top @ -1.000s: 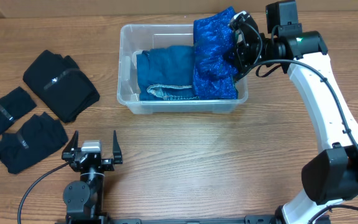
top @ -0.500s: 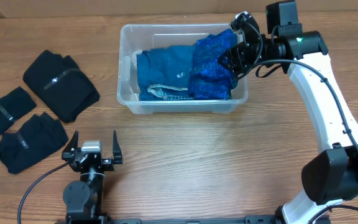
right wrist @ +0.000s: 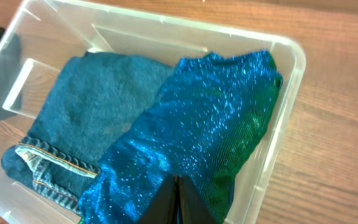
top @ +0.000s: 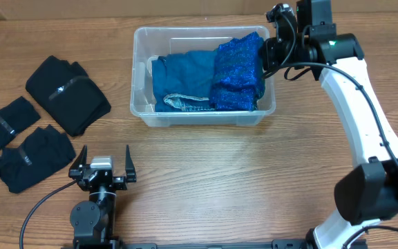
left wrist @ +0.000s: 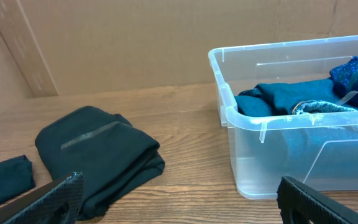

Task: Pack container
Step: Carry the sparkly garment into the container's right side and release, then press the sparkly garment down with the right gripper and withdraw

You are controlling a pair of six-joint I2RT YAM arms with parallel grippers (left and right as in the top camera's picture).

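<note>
The clear plastic container [top: 185,30] stands at the back middle of the table. It holds folded blue denim [top: 182,76] on its left side and a sparkly blue cloth [top: 239,72] lying on its right side. My right gripper [top: 276,40] hovers over the container's right end; in the right wrist view its fingers [right wrist: 178,186] are pressed together above the sparkly cloth [right wrist: 197,124] and the container's rim [right wrist: 291,53]. My left gripper [top: 104,166] is open and empty at the front left. In the left wrist view its fingers [left wrist: 179,202] frame the table in front of the container [left wrist: 229,118].
Three folded black garments lie on the left: a large one [top: 68,93], a small one [top: 5,121] and another [top: 33,158] close to the left gripper. The large one shows in the left wrist view [left wrist: 98,149]. A cardboard wall stands behind the table.
The sparkly blue cloth went from draped high over the container's right end to lying down inside it. My right gripper moved slightly toward the back of the table. The left arm stayed still.
</note>
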